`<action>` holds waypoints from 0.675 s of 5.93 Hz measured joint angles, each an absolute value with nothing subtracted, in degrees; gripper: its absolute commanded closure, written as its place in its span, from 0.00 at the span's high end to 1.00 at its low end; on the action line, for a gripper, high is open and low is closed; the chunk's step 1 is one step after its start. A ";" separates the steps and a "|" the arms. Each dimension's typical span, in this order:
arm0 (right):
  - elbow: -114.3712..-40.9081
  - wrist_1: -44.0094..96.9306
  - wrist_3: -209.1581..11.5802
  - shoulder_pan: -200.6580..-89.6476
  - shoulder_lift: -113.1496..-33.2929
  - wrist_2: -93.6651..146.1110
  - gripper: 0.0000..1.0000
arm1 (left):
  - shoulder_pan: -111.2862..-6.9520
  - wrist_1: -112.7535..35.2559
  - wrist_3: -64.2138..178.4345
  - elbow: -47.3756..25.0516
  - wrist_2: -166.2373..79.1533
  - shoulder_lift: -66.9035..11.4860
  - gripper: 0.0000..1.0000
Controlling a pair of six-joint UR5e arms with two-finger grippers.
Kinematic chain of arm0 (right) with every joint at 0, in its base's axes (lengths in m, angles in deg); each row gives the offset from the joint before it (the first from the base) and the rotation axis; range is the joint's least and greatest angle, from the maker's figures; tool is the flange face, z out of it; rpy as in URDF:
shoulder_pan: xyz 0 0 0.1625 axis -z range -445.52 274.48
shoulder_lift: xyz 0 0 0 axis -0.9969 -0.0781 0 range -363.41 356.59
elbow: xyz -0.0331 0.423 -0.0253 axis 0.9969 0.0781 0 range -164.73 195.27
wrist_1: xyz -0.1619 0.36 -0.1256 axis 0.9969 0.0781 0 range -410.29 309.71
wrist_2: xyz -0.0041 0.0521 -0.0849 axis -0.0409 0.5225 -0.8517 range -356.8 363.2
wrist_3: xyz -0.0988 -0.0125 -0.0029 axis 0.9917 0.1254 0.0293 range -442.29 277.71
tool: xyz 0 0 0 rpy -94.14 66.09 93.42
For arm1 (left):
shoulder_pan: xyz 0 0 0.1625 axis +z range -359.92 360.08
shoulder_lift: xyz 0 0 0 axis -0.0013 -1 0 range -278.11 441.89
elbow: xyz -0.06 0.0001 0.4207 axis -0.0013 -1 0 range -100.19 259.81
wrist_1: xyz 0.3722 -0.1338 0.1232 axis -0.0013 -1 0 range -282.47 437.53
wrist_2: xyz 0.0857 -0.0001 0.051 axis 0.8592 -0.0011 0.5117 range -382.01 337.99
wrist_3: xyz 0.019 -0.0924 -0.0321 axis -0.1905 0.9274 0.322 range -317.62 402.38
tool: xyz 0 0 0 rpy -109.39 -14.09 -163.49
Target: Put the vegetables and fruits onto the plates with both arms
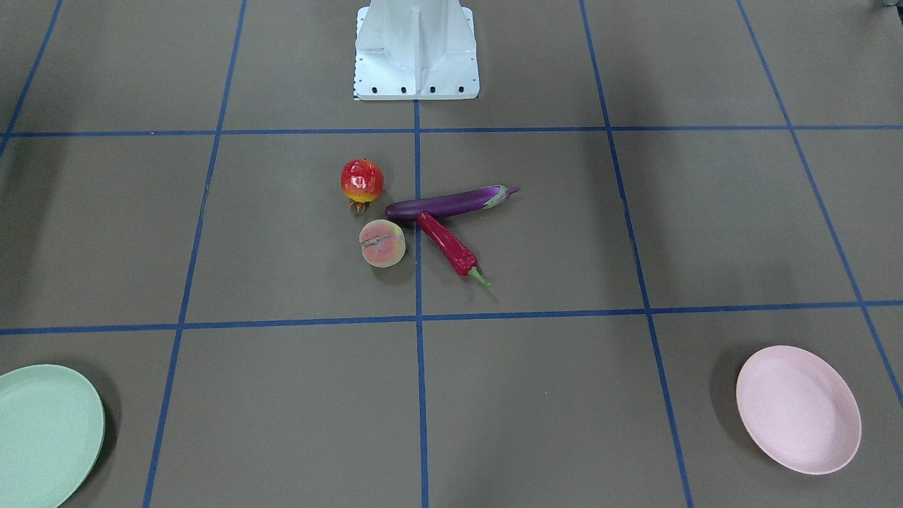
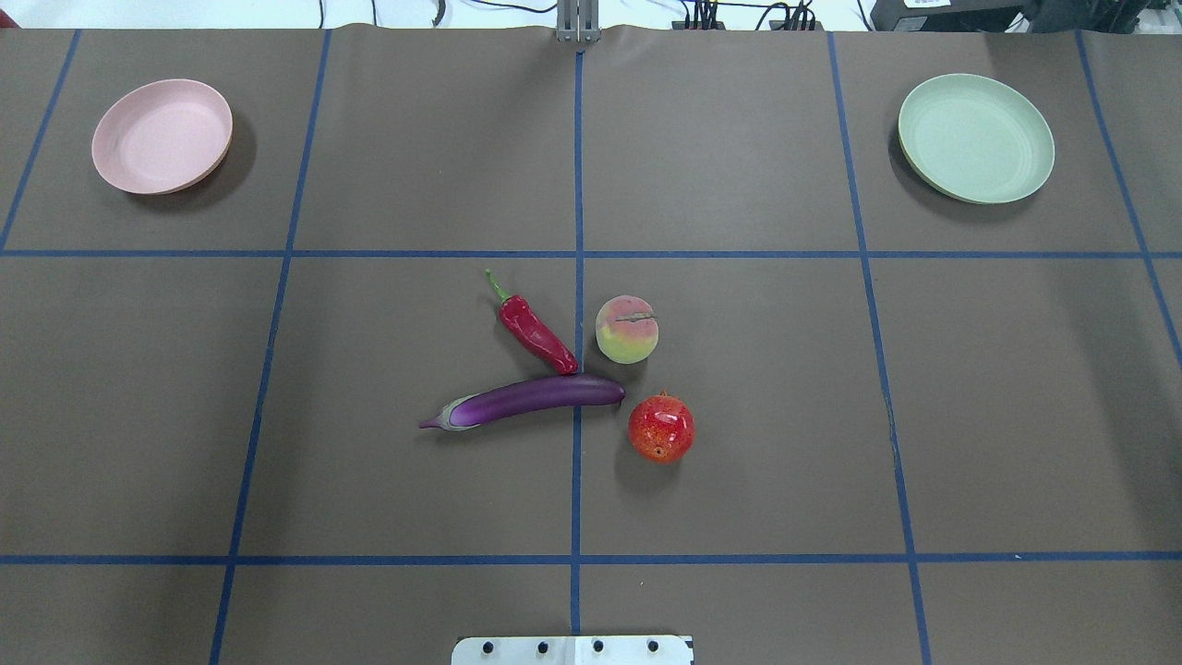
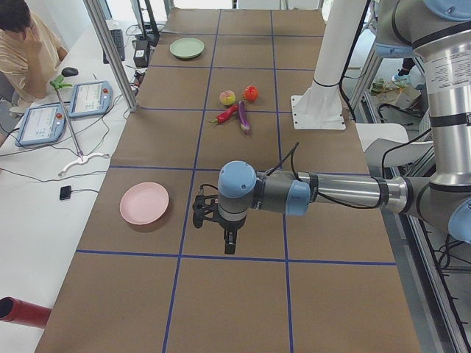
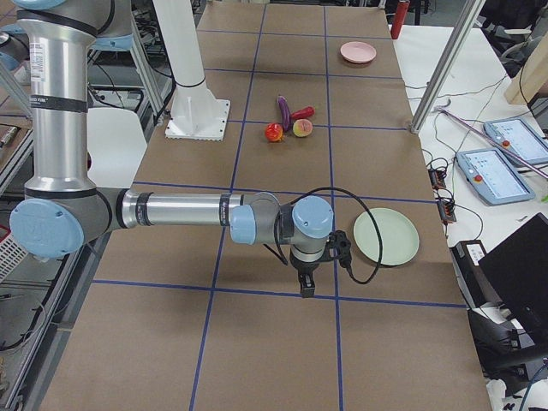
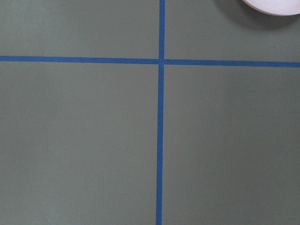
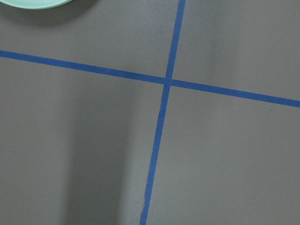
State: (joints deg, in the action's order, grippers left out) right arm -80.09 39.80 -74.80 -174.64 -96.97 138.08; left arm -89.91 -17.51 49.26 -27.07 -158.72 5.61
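A purple eggplant (image 2: 536, 399) lies mid-table with a red chili pepper (image 2: 536, 332) touching it. Just beside them sit a pale peach (image 2: 627, 330) and a red-and-yellow pomegranate (image 2: 661, 428). The pink plate (image 2: 162, 136) is far left and the mint green plate (image 2: 976, 138) far right, both with nothing on them. My left gripper (image 3: 229, 246) hangs over bare table beside the pink plate, seen only from the side. My right gripper (image 4: 306, 291) hangs next to the green plate (image 4: 386, 236). For both I cannot tell open or shut. Neither touches any produce.
The white base block (image 1: 416, 53) stands at the robot's side of the table. Blue tape lines (image 2: 578, 277) grid the brown surface. A person (image 3: 22, 44) sits at a side desk with tablets (image 3: 90, 98). A red cylinder (image 3: 22, 312) lies off the table's corner.
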 measured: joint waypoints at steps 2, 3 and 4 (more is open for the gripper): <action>-80.01 39.75 -74.83 -174.56 -97.22 142.33 1.00 | -89.43 -17.48 50.99 -27.04 -162.54 5.61 1.00; -79.97 38.81 -74.88 -174.38 -97.32 143.55 1.00 | -89.03 -17.53 53.21 -27.34 -165.52 5.46 1.00; -80.16 37.02 -75.54 -173.66 -97.44 144.02 1.00 | -86.93 -18.38 58.62 -28.94 -169.57 5.16 1.00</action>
State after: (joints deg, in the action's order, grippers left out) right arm -80.16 37.02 -75.54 -173.66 -97.44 144.02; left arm -86.93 -18.38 58.62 -28.94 -169.57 5.16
